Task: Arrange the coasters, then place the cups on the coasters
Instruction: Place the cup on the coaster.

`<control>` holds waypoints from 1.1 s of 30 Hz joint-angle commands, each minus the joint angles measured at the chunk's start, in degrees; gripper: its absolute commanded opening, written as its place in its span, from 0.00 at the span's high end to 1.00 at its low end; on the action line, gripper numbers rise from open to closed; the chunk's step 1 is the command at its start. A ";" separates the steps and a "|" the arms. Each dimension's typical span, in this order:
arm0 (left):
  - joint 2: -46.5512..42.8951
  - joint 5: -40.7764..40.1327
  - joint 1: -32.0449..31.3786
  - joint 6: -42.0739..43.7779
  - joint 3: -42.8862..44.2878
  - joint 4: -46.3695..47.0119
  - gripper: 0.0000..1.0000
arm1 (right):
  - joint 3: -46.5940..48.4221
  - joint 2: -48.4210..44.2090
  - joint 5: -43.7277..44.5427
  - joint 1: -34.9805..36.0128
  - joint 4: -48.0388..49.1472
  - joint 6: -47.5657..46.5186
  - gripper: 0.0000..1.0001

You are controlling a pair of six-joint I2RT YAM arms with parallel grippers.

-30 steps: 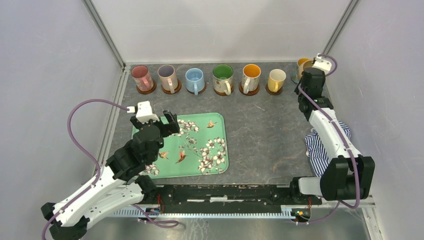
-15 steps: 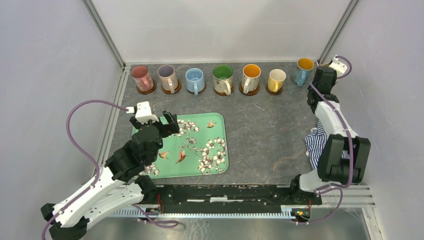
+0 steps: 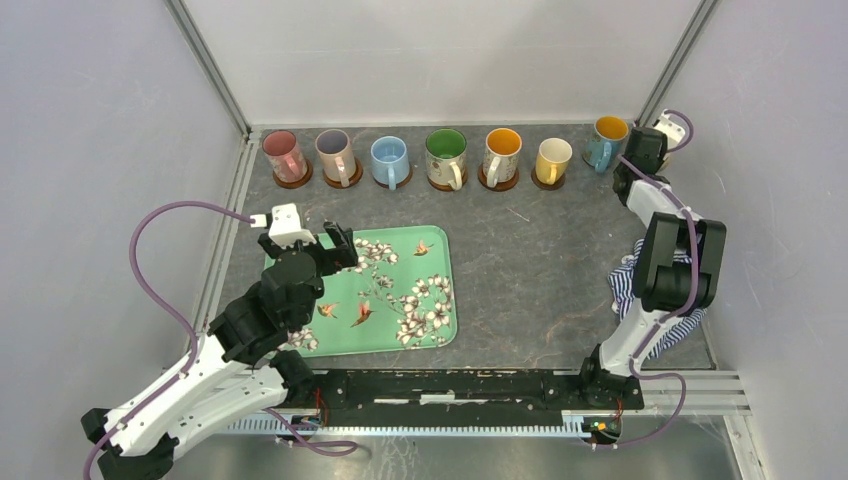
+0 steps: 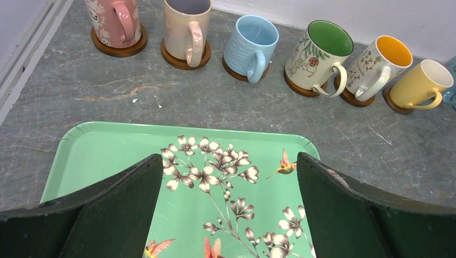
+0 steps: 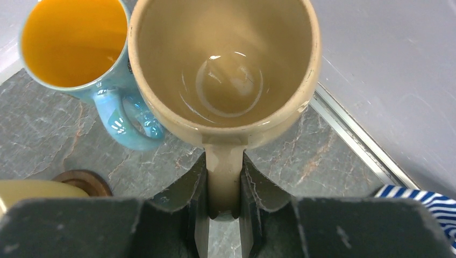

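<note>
Right claw (image 5: 223, 196) clamped on tan cup (image 5: 226, 70) handle, far-right table (image 5: 54, 134) corner, just beside teal cup (image 5: 75, 37). Left claw (image 4: 228, 177) wide over tray (image 4: 97, 156). Coaster beneath: cannot tell. Risk: lowering may knock teal cup; handle-only hold may let the cup tilt.

A robotics lab cell: plain white panels (image 3: 440, 60), aluminium corner posts (image 3: 209, 68), grey table (image 3: 540, 260).

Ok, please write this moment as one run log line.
left tool: open, above green floral tray | right tool: shut on handle of tan mug | tan mug: beside blue mug, far right
</note>
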 commanded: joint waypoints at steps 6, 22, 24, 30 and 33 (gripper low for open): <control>-0.42 -0.83 -0.09 0.93 -0.02 1.74 0.00 | 10.73 6.07 -1.63 -1.13 7.09 -0.80 1.00; 0.00 -1.03 -0.09 0.88 -0.08 1.53 0.00 | 19.45 14.53 -2.92 -3.08 2.73 -1.79 1.00; 0.01 -1.08 -0.09 0.80 -0.14 1.48 0.00 | 20.44 15.35 -2.86 -3.15 2.03 -2.01 1.00; 0.28 -1.12 -0.09 0.80 -0.02 1.45 0.00 | 21.98 17.26 -3.64 -3.33 0.97 -2.22 1.00; 0.41 -1.10 -0.09 0.80 -0.15 1.59 0.00 | 23.25 18.46 -4.34 -3.35 -0.17 -2.24 1.00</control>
